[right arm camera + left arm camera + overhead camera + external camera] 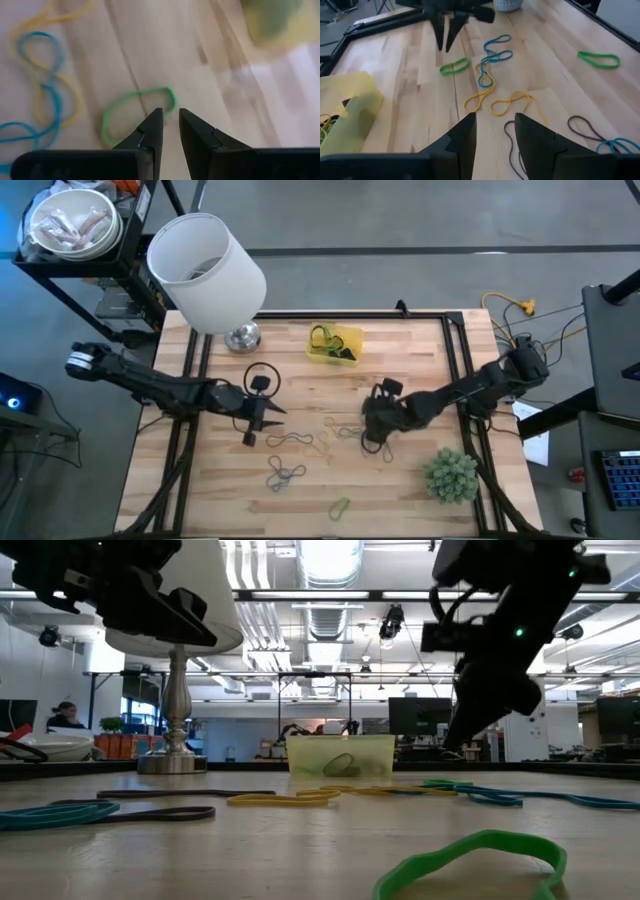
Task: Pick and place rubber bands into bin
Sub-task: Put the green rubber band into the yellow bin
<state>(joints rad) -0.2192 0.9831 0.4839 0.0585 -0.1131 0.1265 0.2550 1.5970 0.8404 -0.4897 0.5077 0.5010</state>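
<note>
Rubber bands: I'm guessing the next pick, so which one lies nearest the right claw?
The small green band, lying just ahead of the right claw. The blue band and yellow band tangle lies farther off to one side.

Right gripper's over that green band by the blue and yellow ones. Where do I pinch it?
Take the green band at its near curved end, beside the right gripper. Come straight down, fingers straddling the strand: it lies flat as an open loop, and that end is clear of the blue band.
</note>
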